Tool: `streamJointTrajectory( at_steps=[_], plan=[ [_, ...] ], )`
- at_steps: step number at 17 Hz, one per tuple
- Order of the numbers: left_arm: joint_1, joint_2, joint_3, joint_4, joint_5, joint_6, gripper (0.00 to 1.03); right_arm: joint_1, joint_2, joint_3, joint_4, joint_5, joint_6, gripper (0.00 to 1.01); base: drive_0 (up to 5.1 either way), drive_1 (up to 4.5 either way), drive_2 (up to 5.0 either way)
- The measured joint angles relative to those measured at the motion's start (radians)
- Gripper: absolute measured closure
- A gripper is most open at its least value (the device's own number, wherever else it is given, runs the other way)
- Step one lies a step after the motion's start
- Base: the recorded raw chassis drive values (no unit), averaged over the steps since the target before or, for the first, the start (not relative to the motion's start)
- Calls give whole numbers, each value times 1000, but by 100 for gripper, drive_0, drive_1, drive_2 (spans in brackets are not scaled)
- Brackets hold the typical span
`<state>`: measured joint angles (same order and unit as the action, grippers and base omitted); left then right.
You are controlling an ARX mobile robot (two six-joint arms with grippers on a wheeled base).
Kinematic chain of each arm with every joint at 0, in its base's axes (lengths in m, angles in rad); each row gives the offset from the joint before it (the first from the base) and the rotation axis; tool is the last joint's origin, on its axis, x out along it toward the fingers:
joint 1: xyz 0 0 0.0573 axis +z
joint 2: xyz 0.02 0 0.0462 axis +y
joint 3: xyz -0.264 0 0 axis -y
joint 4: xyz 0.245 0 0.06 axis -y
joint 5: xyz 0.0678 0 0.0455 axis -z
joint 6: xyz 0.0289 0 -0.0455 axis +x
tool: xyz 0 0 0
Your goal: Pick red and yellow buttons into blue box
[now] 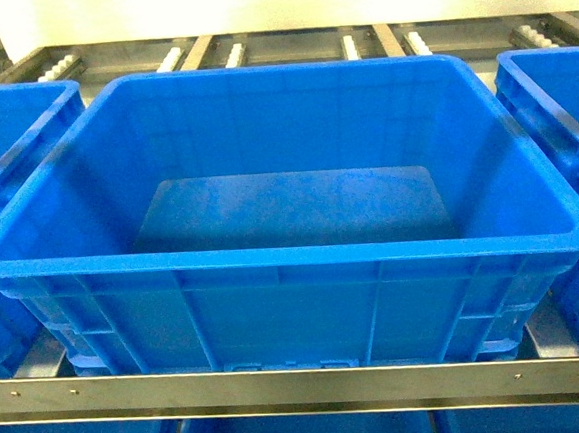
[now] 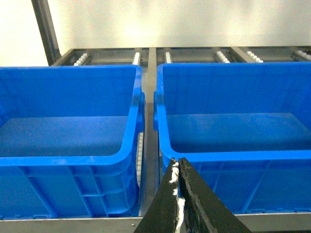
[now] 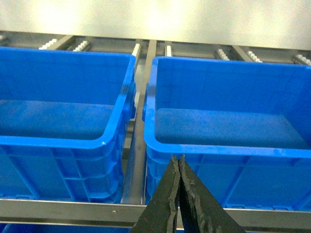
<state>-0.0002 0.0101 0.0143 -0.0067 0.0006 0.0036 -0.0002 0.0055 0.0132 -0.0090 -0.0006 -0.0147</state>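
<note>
Left end effector [image 2: 178, 167] and right end effector [image 3: 177, 162] are both pressed closed, gripping nothing, before the empty blue box [image 1: 272, 253] on the roller rack [image 1: 303, 386].

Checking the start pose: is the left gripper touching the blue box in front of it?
Apart. In the left wrist view the left gripper, jaws shut and empty, sits short of the blue box, at its near wall. The head view shows no gripper at the crate.

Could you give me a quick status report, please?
Both grippers, left and right, shut, empty. Blue box empty; no buttons in view. Nothing in the way.
</note>
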Motion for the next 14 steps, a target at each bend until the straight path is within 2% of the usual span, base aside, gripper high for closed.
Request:
streamJointTrajectory(
  at_steps=[5,6,7,8,11,14],
  plan=[
    [0,0,0,2,-1,0,101,0,-2,0,5,0,0,99,0,0,0],
    [0,0,0,2,-1,-1,95,0,-2,0,5,0,0,96,0,0,0],
    [0,0,0,2,-1,-1,82,0,-2,0,5,0,0,83,0,0,0],
    [0,0,0,2,-1,-1,75,0,-2,0,5,0,0,76,0,0,0],
    [0,0,0,2,-1,-1,38,0,-2,0,5,0,0,39,0,0,0],
    [0,0,0,2,-1,-1,15,0,-2,0,5,0,0,15,0,0,0]
  ],
)
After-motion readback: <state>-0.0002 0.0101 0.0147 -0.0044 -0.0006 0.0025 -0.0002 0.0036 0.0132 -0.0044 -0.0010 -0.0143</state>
